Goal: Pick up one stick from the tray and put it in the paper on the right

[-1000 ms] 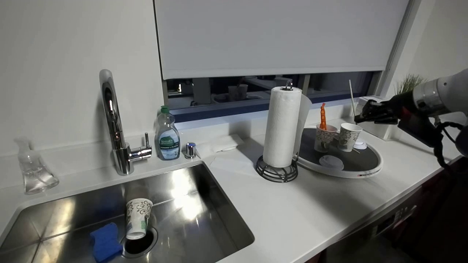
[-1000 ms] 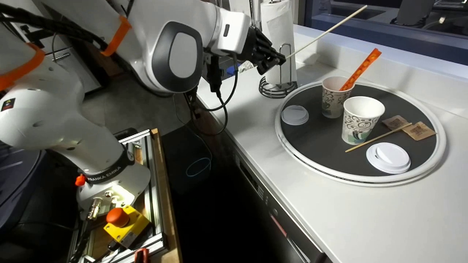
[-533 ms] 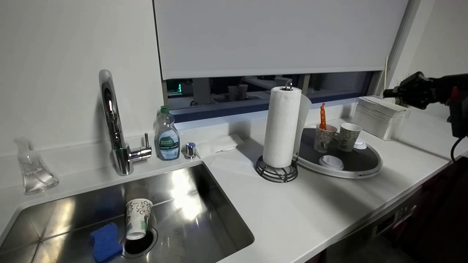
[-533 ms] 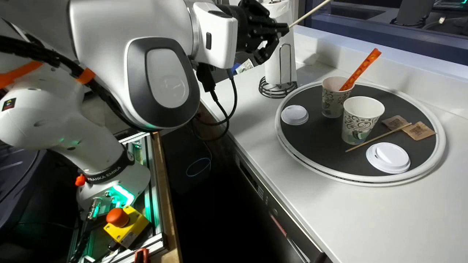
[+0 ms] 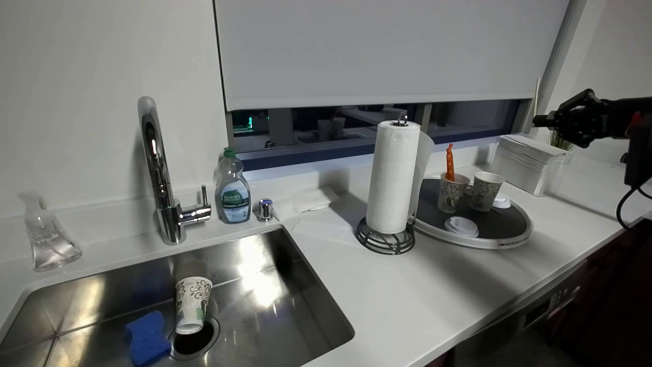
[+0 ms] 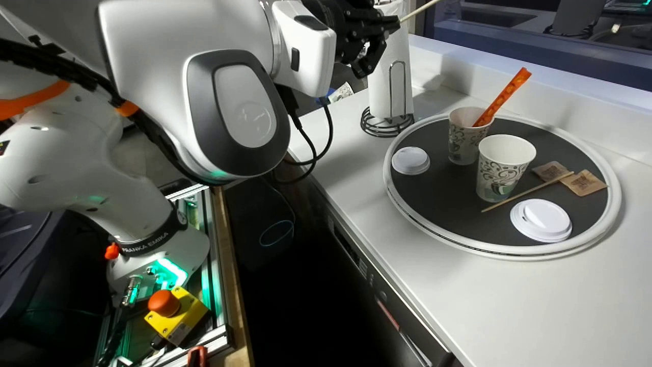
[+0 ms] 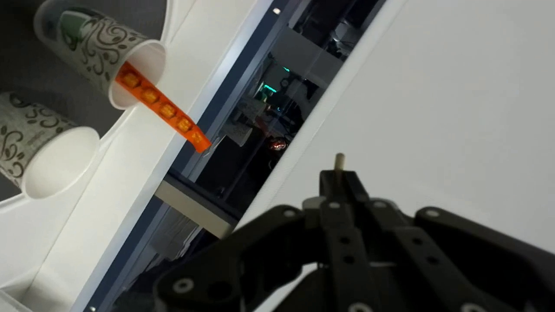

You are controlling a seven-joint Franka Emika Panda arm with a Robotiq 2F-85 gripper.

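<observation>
My gripper (image 6: 396,24) is shut on a thin pale stick (image 6: 420,9) and holds it high above the counter. In the other exterior picture the gripper (image 5: 540,121) is at the right, with the stick (image 5: 536,97) pointing up. In the wrist view the stick's end (image 7: 339,161) pokes out between the fingertips. The round tray (image 6: 509,251) has a pale rim and dark floor; another stick (image 6: 524,192) lies on it. The paper (image 5: 530,163), a white box-shaped stack, stands right of the tray in an exterior view, below the gripper.
On the tray stand a cup with an orange strip (image 6: 461,140) and a white patterned cup (image 6: 496,176), with lids (image 6: 541,220) and brown packets (image 6: 585,182). A paper towel roll (image 5: 395,178) stands beside the tray. A steel sink (image 5: 300,306) and a plant (image 5: 560,141) also show.
My gripper has moved up and away from above the tray's edge, toward the right in an exterior view, carrying the stick. In the last half second it rose slightly. The robot's base light turned green.
</observation>
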